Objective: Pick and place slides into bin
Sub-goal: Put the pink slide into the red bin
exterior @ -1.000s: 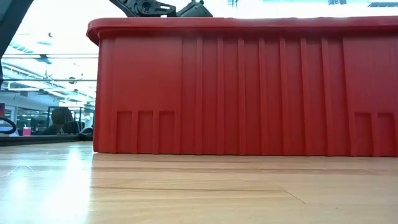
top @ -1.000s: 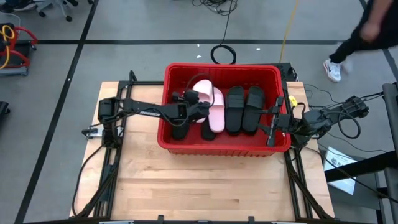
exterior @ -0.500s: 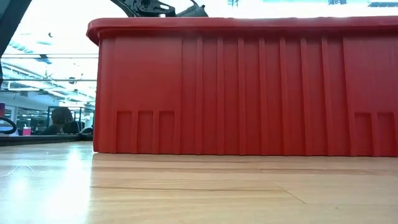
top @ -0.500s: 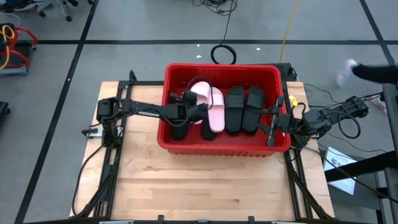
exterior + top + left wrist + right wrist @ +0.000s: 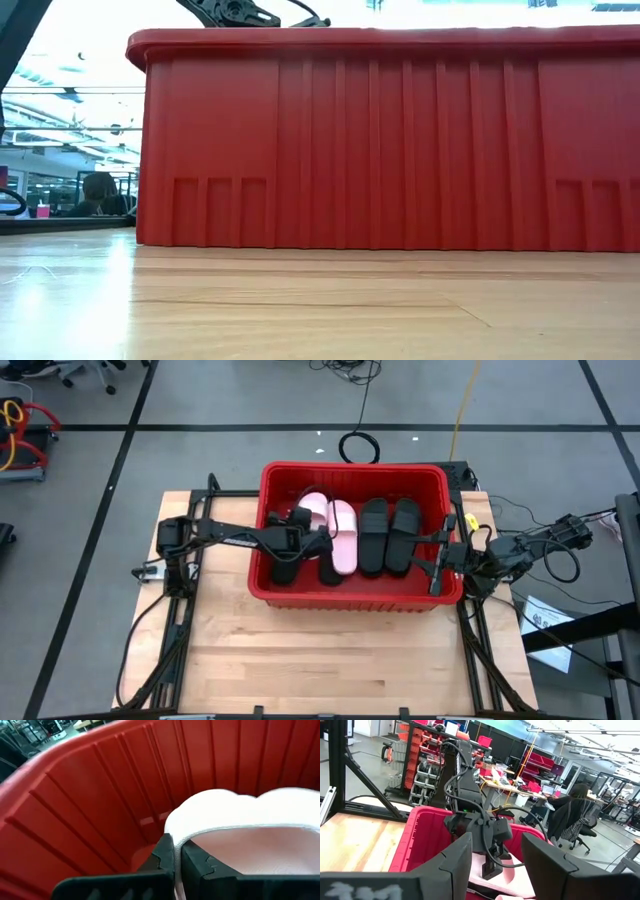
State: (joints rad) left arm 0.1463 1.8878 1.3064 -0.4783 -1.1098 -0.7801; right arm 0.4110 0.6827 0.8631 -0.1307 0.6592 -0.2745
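The red bin [image 5: 355, 592] stands mid-table and fills the low view [image 5: 400, 130]. Inside it lie two pale pink slides [image 5: 318, 508] [image 5: 343, 540] and several black slides [image 5: 372, 538] [image 5: 403, 532] [image 5: 285, 568]. My left gripper [image 5: 315, 532] reaches into the bin's left half and is shut on a pink slide [image 5: 240, 840]. My right gripper [image 5: 440, 560] is open and empty at the bin's right rim; its wrist view looks across the bin [image 5: 415, 840] at the left gripper [image 5: 487, 850]. My left gripper pinches a thin edge of the pale pink slide's upper [image 5: 186, 838] between its two fingers [image 5: 165, 857]. The fingers come slanting down from the table's left side. The slide sits inside the bin near its far left corner; whether it is lifted off the others I cannot tell.
The bin's ribbed red wall [image 5: 75, 805] stands close beyond the left fingers. Bare wooden table [image 5: 330, 660] lies in front of the bin. Cables [image 5: 358, 448] lie on the floor behind the table. A seated person [image 5: 572, 805] shows in the room beyond.
My left gripper has drawn back toward the table's left edge, still shut on the pink slide. The slide has gone with it, and the whole bin has slid a little toward the table's left edge. A person has walked out of the high view at the far right.
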